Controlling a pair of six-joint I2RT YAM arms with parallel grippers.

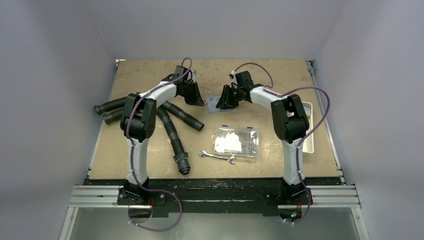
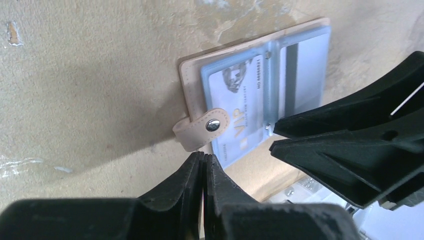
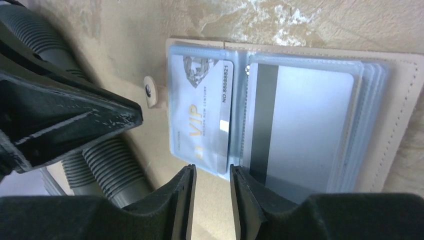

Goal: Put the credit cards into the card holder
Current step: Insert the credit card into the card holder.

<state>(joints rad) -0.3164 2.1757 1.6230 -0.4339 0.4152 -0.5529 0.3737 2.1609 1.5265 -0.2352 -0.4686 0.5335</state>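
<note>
The card holder (image 1: 213,105) lies open and flat on the table between my two grippers. It is tan with clear blue sleeves (image 3: 400,100). A light-blue VIP credit card (image 3: 200,110) sits in its left sleeve, and a card with a black stripe (image 3: 305,125) sits in the right sleeve. Both also show in the left wrist view, the VIP card (image 2: 235,105) and the striped card (image 2: 307,65), with the tan snap strap (image 2: 202,129) folded over. My left gripper (image 2: 204,157) is shut and empty just beside the strap. My right gripper (image 3: 212,172) is open a little and empty, at the holder's near edge by the spine.
Black corrugated hoses (image 1: 170,127) lie left of the holder, close to the left arm. A clear plastic box (image 1: 236,141) and a wrench (image 1: 217,157) lie nearer the bases. A white tray (image 1: 307,130) stands at the right edge.
</note>
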